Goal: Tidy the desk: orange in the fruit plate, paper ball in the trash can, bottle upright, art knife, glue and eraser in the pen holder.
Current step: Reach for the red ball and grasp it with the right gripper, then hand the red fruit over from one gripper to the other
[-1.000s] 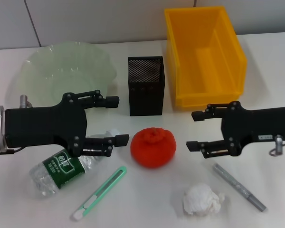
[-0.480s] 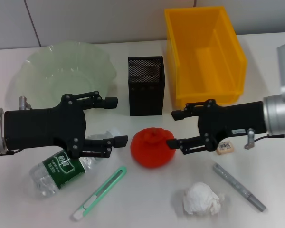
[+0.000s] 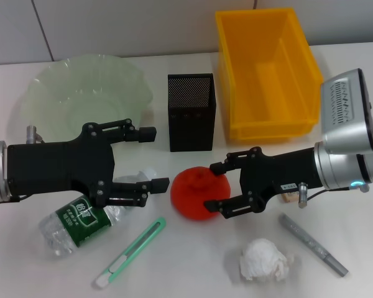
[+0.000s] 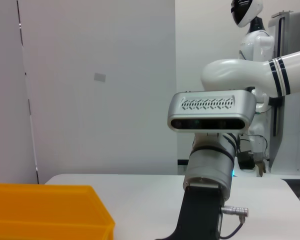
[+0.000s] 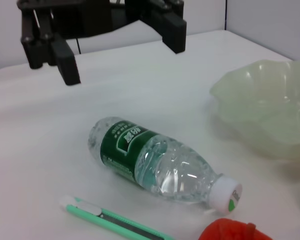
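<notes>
Two grippers flank the orange [image 3: 199,191] on the tabletop [image 3: 360,248], but the wide-open right gripper [image 3: 216,186] is nearer, the fruit at its 9 o'clock just entering the jaws, left gripper [image 3: 152,158] open too

Around the one black mesh pen holder [image 3: 191,112] the count runs: one pale green fruit plate [image 3: 81,93] to its left, one yellow bin [image 3: 267,71] to its right, one orange [image 3: 196,189] just in front of it. Farther front lie one plastic bottle [image 3: 81,223] on its side, one green art knife [image 3: 130,251], one paper ball [image 3: 264,261], one grey pen [image 3: 312,244]. Two grippers flank the orange: left gripper [image 3: 150,158], right gripper [image 3: 214,186].
</notes>
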